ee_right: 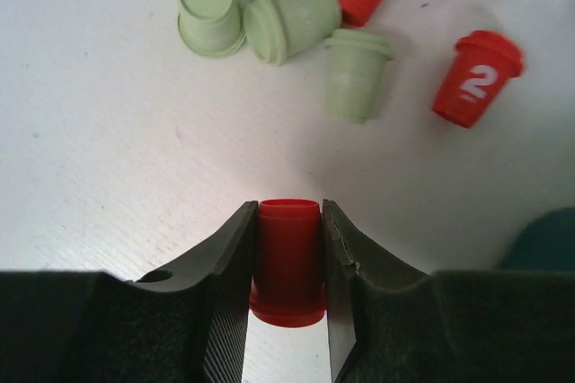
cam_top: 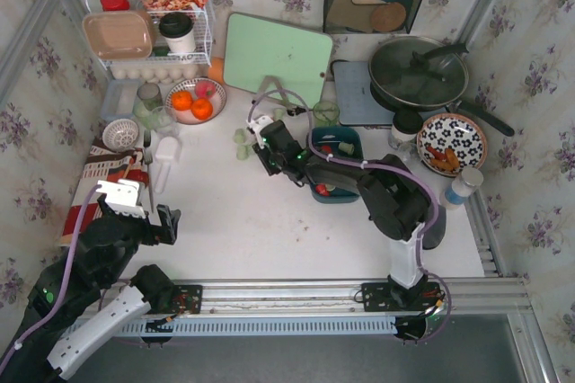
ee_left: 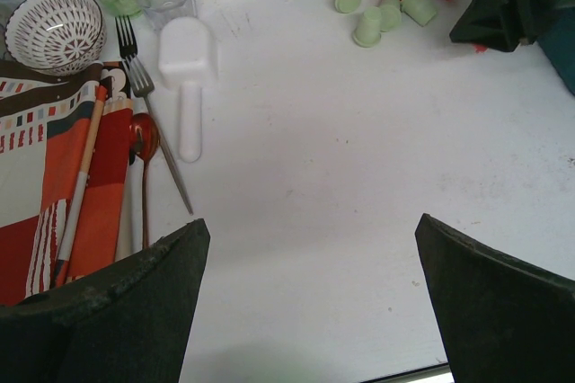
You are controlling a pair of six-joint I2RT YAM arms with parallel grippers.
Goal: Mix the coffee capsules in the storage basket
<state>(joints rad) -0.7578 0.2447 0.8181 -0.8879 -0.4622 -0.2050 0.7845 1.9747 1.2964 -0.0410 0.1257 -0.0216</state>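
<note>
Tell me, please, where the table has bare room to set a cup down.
Freest is the white table front, between the striped cloth and the right arm. Crowded: loose pods beside the basket, where the right fingers pinch a red pod, and the back by rack and pan.

Right tool (cam_top: 258, 142) sits beside pale green coffee capsules (cam_top: 241, 138) (left of the storage basket (cam_top: 352, 136)).

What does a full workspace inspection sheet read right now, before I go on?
Surface: white table, faint marks.
Job's things: red and pale green coffee capsules loose on table; storage basket, partly under right arm, holds some.
Clutter: fork, white scoop, patterned bowl, oranges.
Grippers: left gripper open, empty; right gripper shut on red capsule.
Cables: purple cable along each arm.
Surroundings: floral walls.
</note>
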